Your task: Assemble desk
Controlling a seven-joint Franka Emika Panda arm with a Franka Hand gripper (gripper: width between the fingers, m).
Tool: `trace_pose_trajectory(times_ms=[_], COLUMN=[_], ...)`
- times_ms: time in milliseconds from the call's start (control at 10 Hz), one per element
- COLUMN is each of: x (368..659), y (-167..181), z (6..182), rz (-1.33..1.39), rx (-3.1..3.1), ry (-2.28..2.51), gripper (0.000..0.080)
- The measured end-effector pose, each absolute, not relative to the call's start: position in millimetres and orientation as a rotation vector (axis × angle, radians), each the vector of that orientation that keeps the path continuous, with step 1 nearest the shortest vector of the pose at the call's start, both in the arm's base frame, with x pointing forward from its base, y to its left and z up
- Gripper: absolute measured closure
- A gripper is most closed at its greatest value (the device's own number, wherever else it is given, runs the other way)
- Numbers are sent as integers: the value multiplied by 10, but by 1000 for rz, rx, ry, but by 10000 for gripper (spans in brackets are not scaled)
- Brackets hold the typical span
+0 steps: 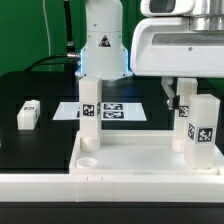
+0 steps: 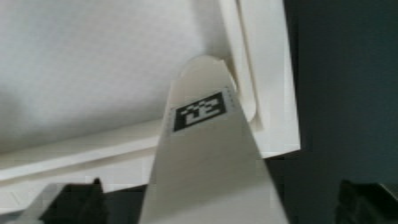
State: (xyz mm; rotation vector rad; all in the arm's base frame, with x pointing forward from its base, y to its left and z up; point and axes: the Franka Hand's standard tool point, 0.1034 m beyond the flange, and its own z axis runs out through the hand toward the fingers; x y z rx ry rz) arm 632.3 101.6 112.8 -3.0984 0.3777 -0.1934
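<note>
The white tray-like desk top (image 1: 140,158) lies at the front. One tagged leg (image 1: 90,115) stands upright at its far corner on the exterior view's left. Two more legs stand at the right end, one (image 1: 183,122) directly under my gripper (image 1: 183,100) and one (image 1: 206,128) beside it. In the wrist view that leg (image 2: 210,150) rises between my fingertips (image 2: 71,205) with a gap on each side, close to the top's rim (image 2: 267,80). The gripper (image 2: 217,205) is open and holds nothing. A fourth leg (image 1: 28,114) lies loose on the black table.
The marker board (image 1: 115,110) lies flat behind the desk top. A long white border wall (image 1: 100,188) runs along the front. A round socket (image 1: 88,158) shows in the top's near left corner. The arm's base (image 1: 100,40) stands at the back.
</note>
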Motion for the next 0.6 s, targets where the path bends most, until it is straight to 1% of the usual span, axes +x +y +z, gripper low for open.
trace_pose_trajectory(times_ms=[200, 400, 600], x=[6324, 6330, 6330], y=[1002, 963, 958], z=[1127, 1127, 1126], rz=[-196, -200, -201], rx=[-3126, -3161, -3163], ry=[231, -48, -65], gripper=[151, 151, 151])
